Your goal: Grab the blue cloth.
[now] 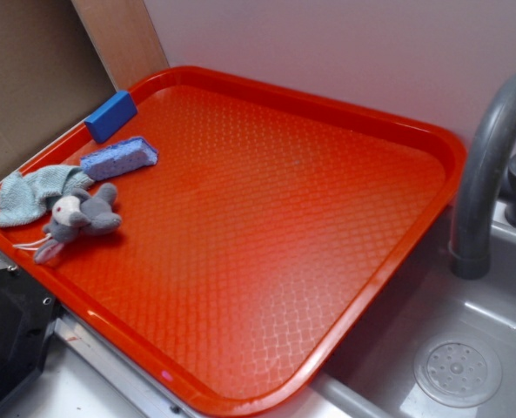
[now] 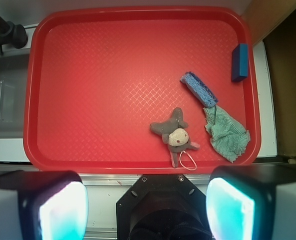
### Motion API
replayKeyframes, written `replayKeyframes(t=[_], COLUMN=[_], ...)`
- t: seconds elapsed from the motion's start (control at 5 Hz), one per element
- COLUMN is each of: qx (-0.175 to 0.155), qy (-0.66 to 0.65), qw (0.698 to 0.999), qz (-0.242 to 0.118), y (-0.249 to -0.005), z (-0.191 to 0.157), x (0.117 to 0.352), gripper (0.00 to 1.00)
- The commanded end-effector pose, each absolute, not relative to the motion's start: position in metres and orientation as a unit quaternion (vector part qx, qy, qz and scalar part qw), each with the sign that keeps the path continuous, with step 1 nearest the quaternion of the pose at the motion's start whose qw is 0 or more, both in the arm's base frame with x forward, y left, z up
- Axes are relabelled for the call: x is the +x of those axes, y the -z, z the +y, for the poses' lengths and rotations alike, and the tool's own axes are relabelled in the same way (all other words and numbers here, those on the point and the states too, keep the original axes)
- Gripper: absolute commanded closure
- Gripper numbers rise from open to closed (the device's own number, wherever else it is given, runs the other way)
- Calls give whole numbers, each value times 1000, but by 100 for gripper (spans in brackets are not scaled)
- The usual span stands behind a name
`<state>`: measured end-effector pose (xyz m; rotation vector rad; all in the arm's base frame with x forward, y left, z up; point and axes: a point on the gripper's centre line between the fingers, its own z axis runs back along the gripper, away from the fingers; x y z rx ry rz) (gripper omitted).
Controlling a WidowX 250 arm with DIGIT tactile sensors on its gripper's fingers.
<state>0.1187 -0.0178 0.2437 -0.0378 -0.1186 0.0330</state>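
The blue cloth [image 1: 30,193] [image 2: 227,133] is a pale blue-grey terry rag lying flat at one corner of the red tray [image 1: 266,252] [image 2: 113,75]. It touches the end of the periwinkle sponge [image 1: 118,158] [image 2: 199,89]. In the wrist view my gripper [image 2: 147,210] hangs high above the near tray edge with its two pads wide apart and nothing between them. It is well off the cloth. The exterior view does not show the gripper.
A grey plush mouse [image 1: 79,218] [image 2: 175,132] lies beside the cloth. A bright blue block [image 1: 110,116] [image 2: 240,62] leans on the tray rim. A grey faucet [image 1: 492,165] and sink basin [image 1: 458,370] stand beside the tray. A black robot base [image 2: 162,210] sits below.
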Motion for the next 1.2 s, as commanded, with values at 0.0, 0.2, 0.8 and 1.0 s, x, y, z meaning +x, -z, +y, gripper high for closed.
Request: replayKeyframes(t=[0.0, 0.2, 0.8, 1.0], qx=[-19, 14, 85, 100], qy=[-17, 73, 160, 155], qw=[998, 996, 983, 983], qz=[-59, -54, -8, -10], y=[-244, -208, -114, -95], z=[-18, 1, 86, 108], x=[119, 146, 147, 141], gripper=[0, 0, 0, 0])
